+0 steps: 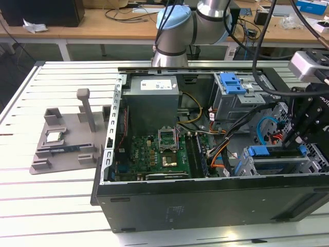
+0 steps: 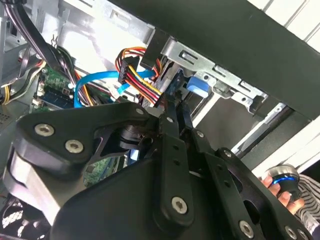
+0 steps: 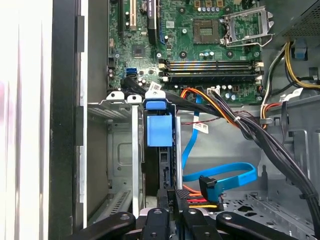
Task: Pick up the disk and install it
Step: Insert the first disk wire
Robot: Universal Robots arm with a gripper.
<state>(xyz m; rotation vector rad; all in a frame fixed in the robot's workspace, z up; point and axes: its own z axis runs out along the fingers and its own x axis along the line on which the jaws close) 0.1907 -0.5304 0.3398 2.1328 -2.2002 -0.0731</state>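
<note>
Gripper (image 3: pixel 170 197): clenched on the disk (image 3: pixel 160 131), edge-on in the drive cage (image 1: pixel 280 164) slot at the exterior view's right. Beside it: blue cable (image 3: pixel 220 176), power wires. Computer case (image 1: pixel 205 206) on slatted tabletop (image 1: pixel 46 206).

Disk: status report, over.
Gripper at the bay, by the disk's end. Disk edgewise in the slot. Cables close alongside.
</note>
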